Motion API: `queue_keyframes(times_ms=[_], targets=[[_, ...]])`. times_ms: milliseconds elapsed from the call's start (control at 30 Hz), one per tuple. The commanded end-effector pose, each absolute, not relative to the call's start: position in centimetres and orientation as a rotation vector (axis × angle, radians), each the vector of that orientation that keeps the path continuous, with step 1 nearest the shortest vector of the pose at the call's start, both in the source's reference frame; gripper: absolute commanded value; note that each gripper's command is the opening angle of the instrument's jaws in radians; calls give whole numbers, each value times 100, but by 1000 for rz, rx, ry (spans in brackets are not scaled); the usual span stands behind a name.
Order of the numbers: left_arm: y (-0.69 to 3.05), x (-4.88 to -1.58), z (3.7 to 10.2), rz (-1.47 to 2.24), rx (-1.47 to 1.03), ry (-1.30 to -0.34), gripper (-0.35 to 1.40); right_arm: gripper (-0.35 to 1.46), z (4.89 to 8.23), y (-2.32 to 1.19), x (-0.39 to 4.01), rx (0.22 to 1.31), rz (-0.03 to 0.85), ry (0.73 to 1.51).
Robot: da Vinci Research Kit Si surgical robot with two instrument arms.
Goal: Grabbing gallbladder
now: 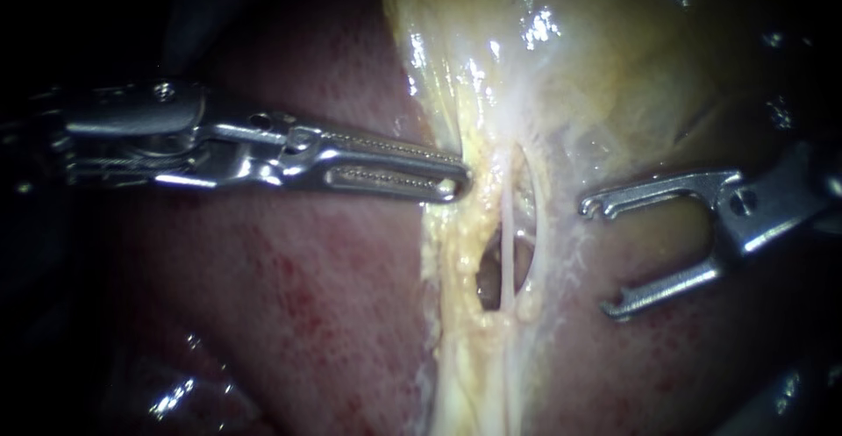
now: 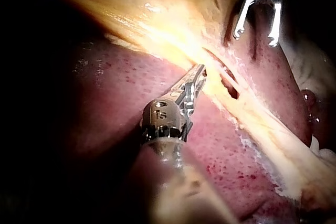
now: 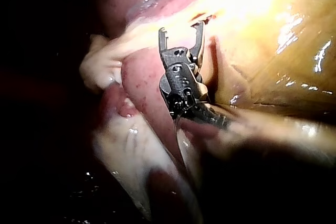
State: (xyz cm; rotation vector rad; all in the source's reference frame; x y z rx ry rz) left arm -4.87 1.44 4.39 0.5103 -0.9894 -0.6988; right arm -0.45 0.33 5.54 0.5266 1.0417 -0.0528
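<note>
The gallbladder [image 1: 614, 67] is a pale yellow, glistening sac at the upper right, tapering down into a whitish-yellow band of tissue. A window in that band shows a thin white tube [image 1: 507, 243]. My left instrument [image 1: 458, 183] has long toothed jaws lying together, tips against the band's left edge with no tissue seen between them. My right instrument [image 1: 602, 259] stands wide open just right of the window, gripping nothing. The left wrist view shows the left instrument [image 2: 200, 72] at the band's edge below the gallbladder [image 2: 157, 3]. In the right wrist view the right instrument [image 3: 181, 29] is open beside the gallbladder [image 3: 273, 51].
Dark red liver [image 1: 289, 296] lies under and to both sides of the band. In the left wrist view my right instrument [image 2: 255, 36] hangs open beyond the window. Pale loose tissue [image 3: 105, 66] lies beside the liver in the right wrist view.
</note>
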Motion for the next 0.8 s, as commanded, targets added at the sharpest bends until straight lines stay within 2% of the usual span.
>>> queue_keyframes(times_ms=[33,800], targets=[[144,-487,439,-699,511,-991,-35,53,554,33,-45,527,-53,1042],[144,-484,437,-698,512,-991,-35,53,555,33,-45,527,-53,1042]])
